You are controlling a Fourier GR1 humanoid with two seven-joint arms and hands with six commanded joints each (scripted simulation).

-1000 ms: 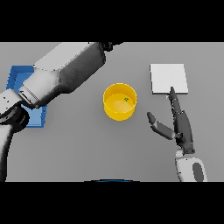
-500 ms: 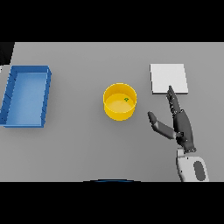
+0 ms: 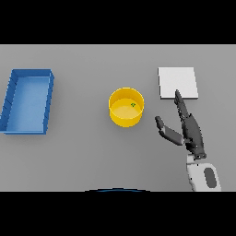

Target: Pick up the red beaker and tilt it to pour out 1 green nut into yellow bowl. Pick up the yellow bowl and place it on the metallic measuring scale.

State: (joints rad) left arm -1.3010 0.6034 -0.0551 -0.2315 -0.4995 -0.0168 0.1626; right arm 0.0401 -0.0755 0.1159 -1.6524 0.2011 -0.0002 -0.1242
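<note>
Right hand (image 3: 191,131), fingers spread, beside yellow bowl (image 3: 126,107) (green nut (image 3: 133,105) inside).

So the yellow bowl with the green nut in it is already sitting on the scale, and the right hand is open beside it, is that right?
Not quite. In the head view the yellow bowl holds the green nut, but it stands on the grey table, apart from the metallic scale, which lies bare to its right. The right hand is open beside the bowl, as you said.
</note>
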